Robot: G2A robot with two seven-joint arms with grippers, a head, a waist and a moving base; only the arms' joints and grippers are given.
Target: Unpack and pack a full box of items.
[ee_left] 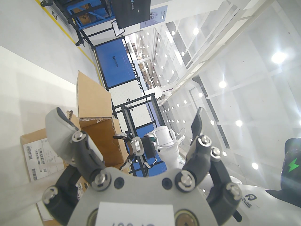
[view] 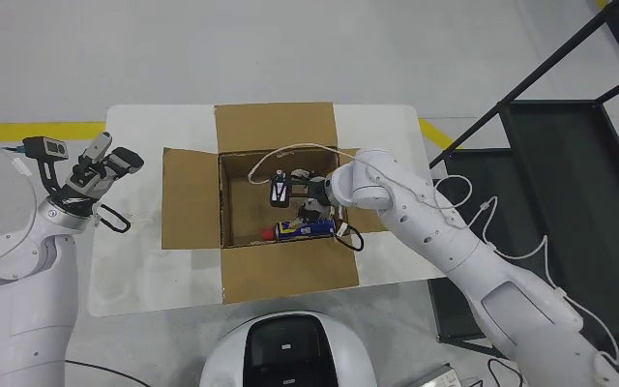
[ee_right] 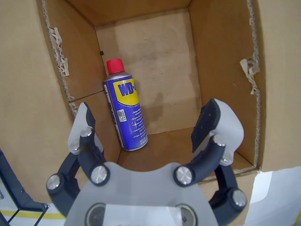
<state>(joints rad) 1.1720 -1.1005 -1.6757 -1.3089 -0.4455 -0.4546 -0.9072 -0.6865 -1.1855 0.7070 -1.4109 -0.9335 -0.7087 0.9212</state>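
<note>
Right gripper (ee_right: 147,106), spread wide, hangs over the brown cardboard box (ee_right: 141,1).
Blue red-capped spray can (ee_right: 125,109) hugs the wall; closing could snag cardboard.

Locate white table (view: 140,281). One item rests directly on it: open cardboard box (view: 276,126), at table centre. You see flaps spread outward toward 12, 6 and 9 o'clock.

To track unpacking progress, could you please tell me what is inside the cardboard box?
One spray can lies in the box, against a wall; the open right gripper hangs above. Floor beneath the gripper is mostly bare.
</note>
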